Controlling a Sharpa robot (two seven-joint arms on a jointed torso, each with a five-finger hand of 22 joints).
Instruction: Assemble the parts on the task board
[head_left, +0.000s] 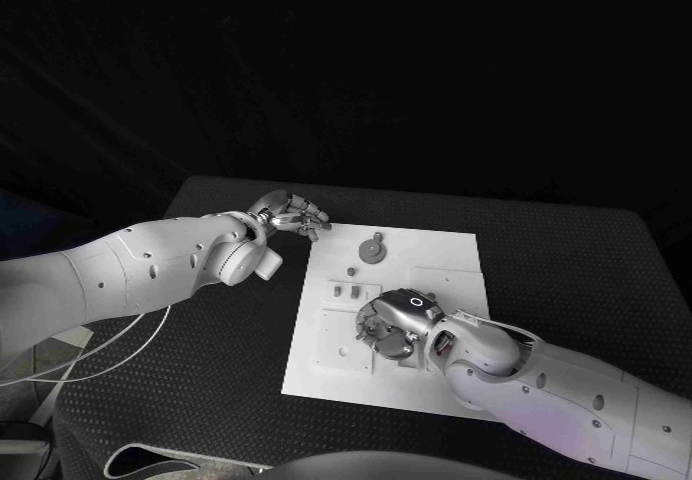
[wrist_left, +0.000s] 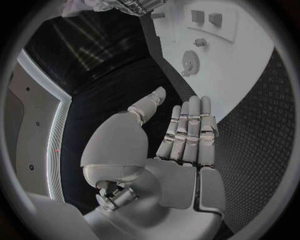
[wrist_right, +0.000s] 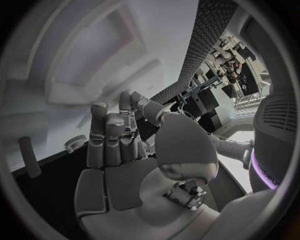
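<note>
Right robot hand (head_left: 392, 322) hangs low over the near-middle of the task board (head_left: 433, 250), fingers curled downward toward the board's raised fixtures; whether it pinches a part I cannot tell, since its own palm hides the fingertips in the head view, and the right wrist view shows its fingers bent over the white surface with nothing clearly between them. Left robot hand (head_left: 293, 213) rests off the board's far left corner, over the tabletop (head_left: 577, 260), fingers straight and together, thumb apart, holding nothing.

A round gear-like part (head_left: 374, 248) lies flat on the far half of the board, near the left robot hand and well apart from the right one. Two small upright pieces (head_left: 343, 291) stand just beyond the right robot hand.

The likely trouble: with its fingers masking the work spot, the right robot hand could nudge the upright pieces or seat a part askew. The left robot hand, if it reaches for the gear, could slide it along the smooth plate instead of lifting it.
</note>
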